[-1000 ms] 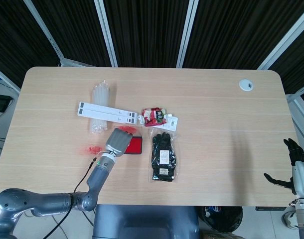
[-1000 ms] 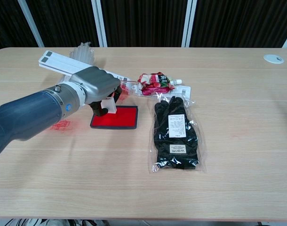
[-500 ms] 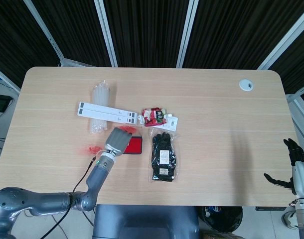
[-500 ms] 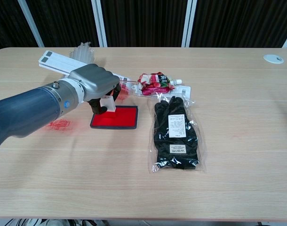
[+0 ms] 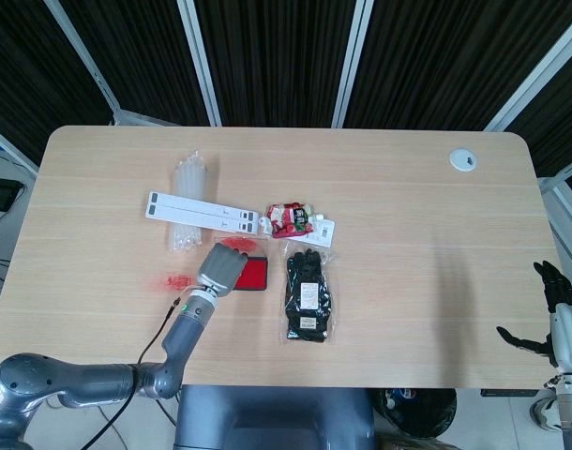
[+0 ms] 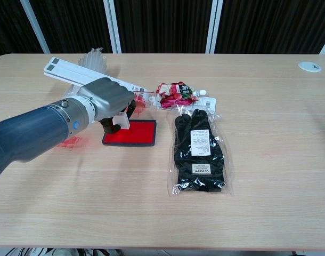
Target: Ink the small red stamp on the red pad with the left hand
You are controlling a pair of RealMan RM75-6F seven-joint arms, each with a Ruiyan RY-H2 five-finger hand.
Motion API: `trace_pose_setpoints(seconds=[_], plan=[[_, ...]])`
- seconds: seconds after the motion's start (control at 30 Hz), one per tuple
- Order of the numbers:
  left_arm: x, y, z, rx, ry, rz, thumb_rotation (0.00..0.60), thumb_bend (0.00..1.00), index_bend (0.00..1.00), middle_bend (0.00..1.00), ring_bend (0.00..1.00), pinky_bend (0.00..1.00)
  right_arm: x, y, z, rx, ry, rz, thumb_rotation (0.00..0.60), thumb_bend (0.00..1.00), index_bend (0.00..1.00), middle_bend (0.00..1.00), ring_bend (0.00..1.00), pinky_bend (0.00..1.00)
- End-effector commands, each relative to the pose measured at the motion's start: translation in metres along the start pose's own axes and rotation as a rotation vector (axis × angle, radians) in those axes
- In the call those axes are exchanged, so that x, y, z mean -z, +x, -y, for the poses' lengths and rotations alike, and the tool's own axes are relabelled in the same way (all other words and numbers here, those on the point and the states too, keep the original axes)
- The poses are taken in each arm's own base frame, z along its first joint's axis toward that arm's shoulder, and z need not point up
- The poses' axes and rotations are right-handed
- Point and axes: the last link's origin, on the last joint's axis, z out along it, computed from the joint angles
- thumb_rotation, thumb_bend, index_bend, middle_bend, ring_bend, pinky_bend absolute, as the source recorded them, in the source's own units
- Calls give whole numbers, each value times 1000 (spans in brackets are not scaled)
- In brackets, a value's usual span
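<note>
My left hand (image 6: 105,101) (image 5: 224,267) grips the small stamp (image 6: 121,121), a pale block that shows below the curled fingers. The stamp sits low over the left end of the red ink pad (image 6: 135,133) (image 5: 255,276), a red rectangle in a black tray; whether it touches the pad I cannot tell. In the head view the hand hides the stamp and the pad's left part. My right hand (image 5: 560,319) hangs off the table's right edge, fingers spread, holding nothing.
Black gloves in a clear bag (image 6: 198,150) lie just right of the pad. A red snack pouch (image 6: 175,91) and a white strip package (image 6: 80,73) over clear tubes (image 6: 92,57) lie behind. Red ink marks (image 6: 70,141) stain the table at left.
My left hand lifted the stamp slightly half a second ago and has now come back down onto the pad's left end. The right hand has not moved.
</note>
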Motion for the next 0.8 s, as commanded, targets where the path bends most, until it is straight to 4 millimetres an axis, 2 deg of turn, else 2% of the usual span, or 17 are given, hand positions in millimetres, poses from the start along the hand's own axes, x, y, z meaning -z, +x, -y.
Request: trace_pose_setpoints(seconds=[0.03, 0.37, 0.8], plan=[[0, -2, 0, -2, -1, 4, 600, 546, 712, 728, 594, 666, 0, 0, 0, -1, 0, 0, 600, 115, 0, 0, 0, 204], [0, 2, 2, -1, 6, -10, 600, 546, 709, 727, 594, 666, 0, 0, 0, 0, 0, 0, 600, 115, 0, 0, 0, 204], [14, 25, 14, 42, 9, -69, 600, 546, 700, 717, 591, 664, 0, 0, 0, 3, 1, -1, 600, 115, 0, 0, 0, 205]])
